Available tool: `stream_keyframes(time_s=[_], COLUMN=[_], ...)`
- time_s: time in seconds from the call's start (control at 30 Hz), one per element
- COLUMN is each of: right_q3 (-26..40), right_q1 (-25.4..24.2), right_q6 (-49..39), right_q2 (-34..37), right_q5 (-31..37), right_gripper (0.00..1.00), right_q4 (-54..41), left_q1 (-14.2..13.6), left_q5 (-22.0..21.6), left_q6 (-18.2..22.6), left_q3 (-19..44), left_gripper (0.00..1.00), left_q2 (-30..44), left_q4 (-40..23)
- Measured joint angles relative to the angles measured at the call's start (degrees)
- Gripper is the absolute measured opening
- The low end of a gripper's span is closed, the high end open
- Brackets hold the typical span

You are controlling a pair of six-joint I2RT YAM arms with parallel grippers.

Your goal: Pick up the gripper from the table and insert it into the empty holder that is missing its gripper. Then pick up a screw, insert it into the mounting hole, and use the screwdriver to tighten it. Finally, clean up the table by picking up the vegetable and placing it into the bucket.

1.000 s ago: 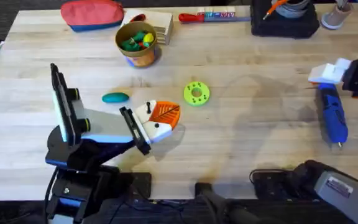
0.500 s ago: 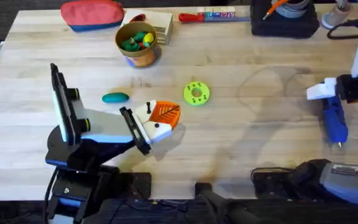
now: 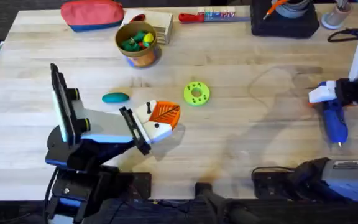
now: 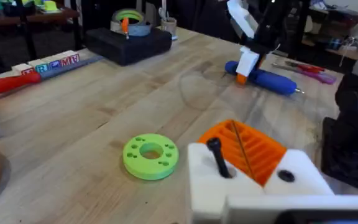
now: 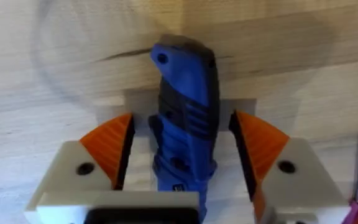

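Spread either side of the bright blue pen-shaped electric screwdriver [image 5: 185,134], the right gripper [image 5: 185,155] has its orange ribbed pads [image 5: 110,146] apart from the barrel, so nothing is grasped yet. The screwdriver lies flat near the right edge of the wooden tabletop [image 3: 247,143], thin metal tip toward the near edge. It seems to sit roughly centred between the pads, so both pads would likely touch at about the same time on closing. A grip that far up the handle may let the tip droop once lifted. The left gripper [image 4: 253,165] rests left of the table's centre; whether its fingers are apart I cannot tell. A black screw [image 4: 218,155] stands in its white mount [image 4: 241,186].
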Motion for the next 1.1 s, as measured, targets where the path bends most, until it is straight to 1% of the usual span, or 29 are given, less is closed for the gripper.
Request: stream_keyframes(time_s=[0.13,0.23,0.27,0.37,0.4,0.47,0.5,0.53,0.7,0.83,0.9,1.0,1.03,1.1], right_q3=[0.03,0.03,0.03,0.03,0.03,0.03,0.03,0.03,0.03,0.03,0.03,0.03,0.03,0.03], right_q1=[0.00,0.00,0.00,-0.02,-0.02,-0.07,-0.13,-0.17,-0.11,-0.11,-0.11,0.25,0.49,1.42], right_q6=[-0.03,-0.05,-0.10,-0.49,-0.91,-1.19,-1.03,-0.97,-0.26,2.11,2.93,4.27,4.65,5.65], right_q2=[0.07,0.14,0.14,0.14,0.14,0.14,0.14,0.11,-0.90,-5.22,-8.27,-13.10,-14.44,-17.80], right_q5=[-0.53,-0.94,-1.06,-1.06,-0.68,-0.18,-0.01,-0.01,0.01,-0.60,-2.71,-7.65,-9.11,-12.42], right_gripper=[0.825,0.811,0.777,0.553,0.318,0.097,0.030,0.012,0.008,0.007,0.006,0.006,0.006,0.006], right_q4=[0.09,0.16,0.14,0.44,0.53,0.67,0.68,0.68,1.12,2.46,2.54,3.13,3.49,4.70], left_q1=[0.00,0.00,0.00,0.00,0.00,0.00,0.00,0.00,0.00,0.00,0.00,0.00,0.00,0.00], left_q5=[0.00,0.00,0.00,0.00,0.00,0.00,-0.01,0.00,0.00,0.00,0.00,0.00,0.00,0.00], left_q6=[0.00,0.00,0.00,0.00,0.00,0.00,0.00,0.00,0.00,0.00,0.00,-0.02,0.19,0.11], left_q3=[0.00,0.00,0.00,0.00,0.00,0.00,0.00,0.00,0.00,0.00,0.00,0.00,0.00,0.00], left_gripper=[0.006,0.006,0.006,0.006,0.006,0.006,0.006,0.006,0.006,0.006,0.006,0.011,0.045,0.156], left_q2=[0.00,0.02,0.00,-0.01,0.02,0.01,0.00,0.02,0.02,0.00,0.02,-0.01,0.00,-0.01], left_q4=[0.00,0.00,0.00,0.00,0.00,0.00,0.00,0.00,0.00,0.00,0.00,0.00,0.01,0.00])
